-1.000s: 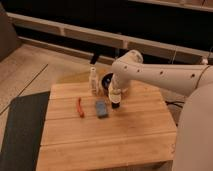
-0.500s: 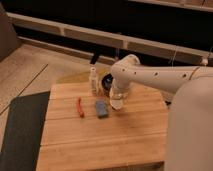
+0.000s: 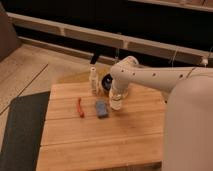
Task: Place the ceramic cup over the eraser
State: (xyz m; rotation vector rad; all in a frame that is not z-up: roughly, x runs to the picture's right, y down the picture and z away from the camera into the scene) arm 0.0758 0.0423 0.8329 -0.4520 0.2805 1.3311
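The cream-white ceramic cup (image 3: pixel 116 104) sits low at the wooden table (image 3: pixel 100 142), just right of the blue slab. My gripper (image 3: pixel 116 97) comes down from the white arm on the right and is shut on the cup from above. The eraser is hidden; no black block shows under or beside the cup.
A flat blue slab (image 3: pixel 102 108) and an orange-red stick (image 3: pixel 80 107) lie left of the cup. A slim white bottle (image 3: pixel 93 80) and a black bowl (image 3: pixel 106 82) stand behind it near the table's far edge. A dark mat (image 3: pixel 20 130) lies left of the table.
The gripper has lowered the cup towards the table. The small black block seen beneath the cup a second ago no longer shows.
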